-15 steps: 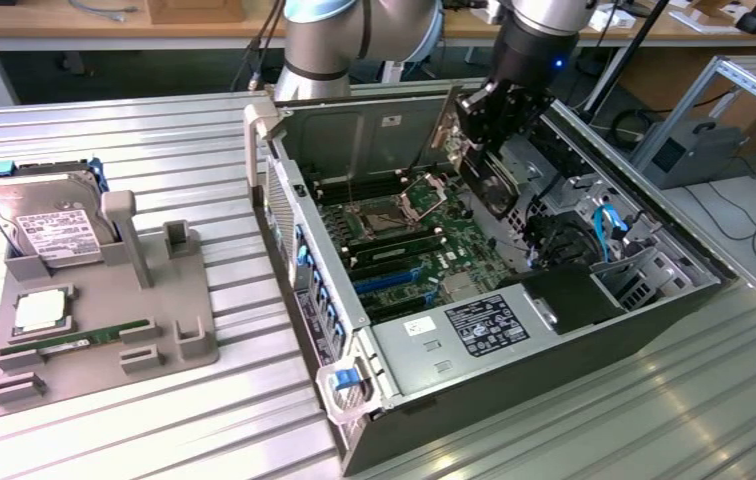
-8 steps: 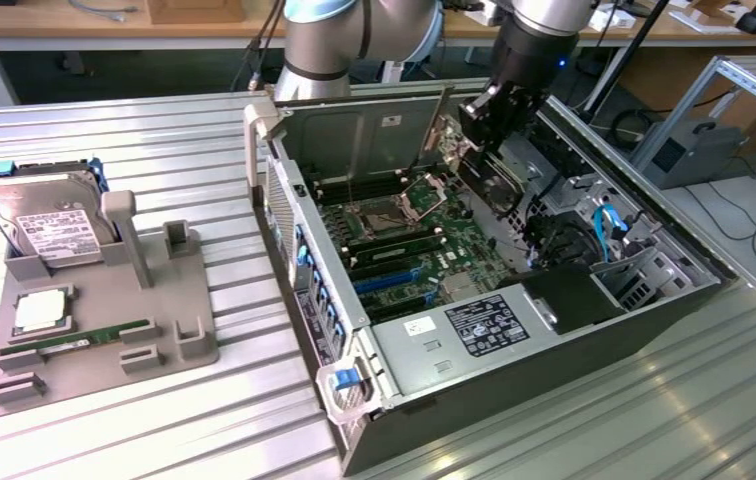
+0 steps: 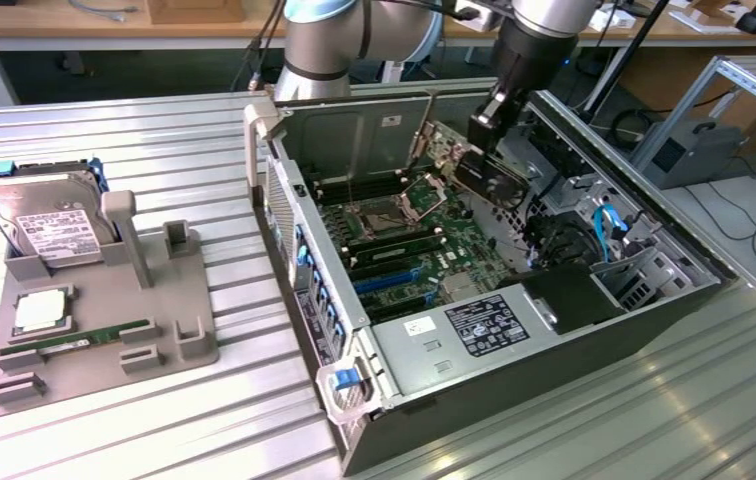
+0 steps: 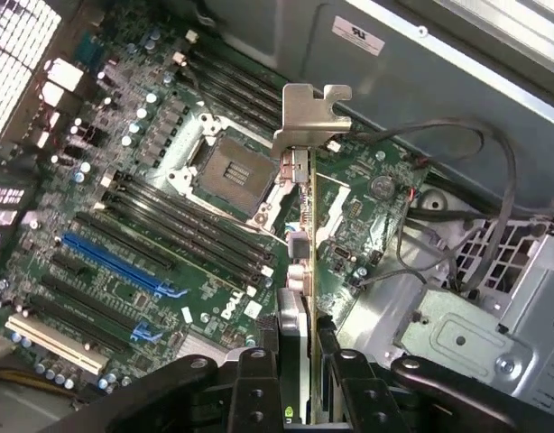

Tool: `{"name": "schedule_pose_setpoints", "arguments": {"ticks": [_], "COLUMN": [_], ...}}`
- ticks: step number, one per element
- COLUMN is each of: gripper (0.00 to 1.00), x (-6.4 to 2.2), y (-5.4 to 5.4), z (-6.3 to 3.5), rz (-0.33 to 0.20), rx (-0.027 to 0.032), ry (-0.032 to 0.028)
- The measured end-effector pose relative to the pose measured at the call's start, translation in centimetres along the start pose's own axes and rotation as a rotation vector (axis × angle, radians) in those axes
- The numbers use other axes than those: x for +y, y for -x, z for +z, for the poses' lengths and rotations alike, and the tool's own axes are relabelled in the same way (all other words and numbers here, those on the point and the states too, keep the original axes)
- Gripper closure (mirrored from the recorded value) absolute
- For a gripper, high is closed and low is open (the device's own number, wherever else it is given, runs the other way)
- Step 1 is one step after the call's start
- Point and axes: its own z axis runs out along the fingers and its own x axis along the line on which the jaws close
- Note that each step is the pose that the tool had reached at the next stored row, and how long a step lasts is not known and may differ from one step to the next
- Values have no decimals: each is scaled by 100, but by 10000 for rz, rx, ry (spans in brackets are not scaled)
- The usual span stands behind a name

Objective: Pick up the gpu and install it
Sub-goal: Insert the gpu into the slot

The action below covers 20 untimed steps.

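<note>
My gripper (image 3: 490,135) has its jaws clamped on the thin dark gpu card with a pale metal end bracket (image 4: 306,236), held over the green motherboard (image 3: 412,235) toward the far side of the open grey computer case (image 3: 512,390).

tool (image 4: 302,365) gripped gpu (image 4: 300,248) edge-on | pale bracket (image 4: 311,117) at its far end | gpu above motherboard (image 4: 160,234), beside CPU socket (image 4: 227,167)
</note>
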Motion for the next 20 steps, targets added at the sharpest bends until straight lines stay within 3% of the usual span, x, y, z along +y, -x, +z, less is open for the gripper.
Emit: {"name": "schedule_pose_setpoints", "arguments": {"ticks": [6, 20], "gripper": [73, 73], "x": [0, -1], "y": [0, 0], "z": [5, 12], "rz": [-1583, -4641], "rx": [61, 179], "ry": [34, 99]}}
